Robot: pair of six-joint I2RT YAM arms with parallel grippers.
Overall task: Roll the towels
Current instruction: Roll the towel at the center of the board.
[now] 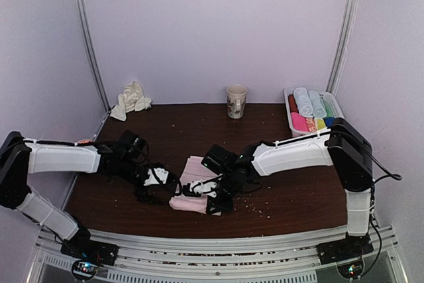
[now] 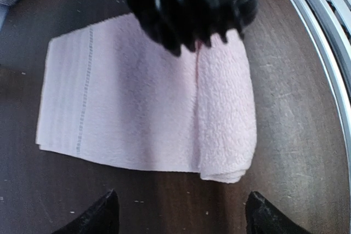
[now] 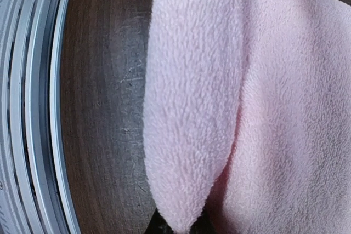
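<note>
The pale pink towel point(image 1: 193, 175) lies flat on the dark table point(image 1: 285, 190), its near edge turned over into a thick fold point(image 2: 226, 119). My right gripper point(image 1: 213, 197) is shut on that fold at the towel's right end; in the right wrist view the fold point(image 3: 189, 113) narrows into the pinch and nearly hides the gripper point(image 3: 184, 226). My left gripper point(image 1: 158, 182) stands open a little off the towel's left end, fingertips point(image 2: 96, 217) wide apart over bare wood with nothing between them. The cream-white towel point(image 1: 130, 99) lies crumpled at the back left corner.
A mug point(image 1: 236, 101) stands at the back middle. A white bin point(image 1: 331, 105) at the back right holds rolled blue-grey and bright coloured towels. A metal rail point(image 1: 218, 240) runs along the table's near edge, close to the fold. Crumbs dot the wood.
</note>
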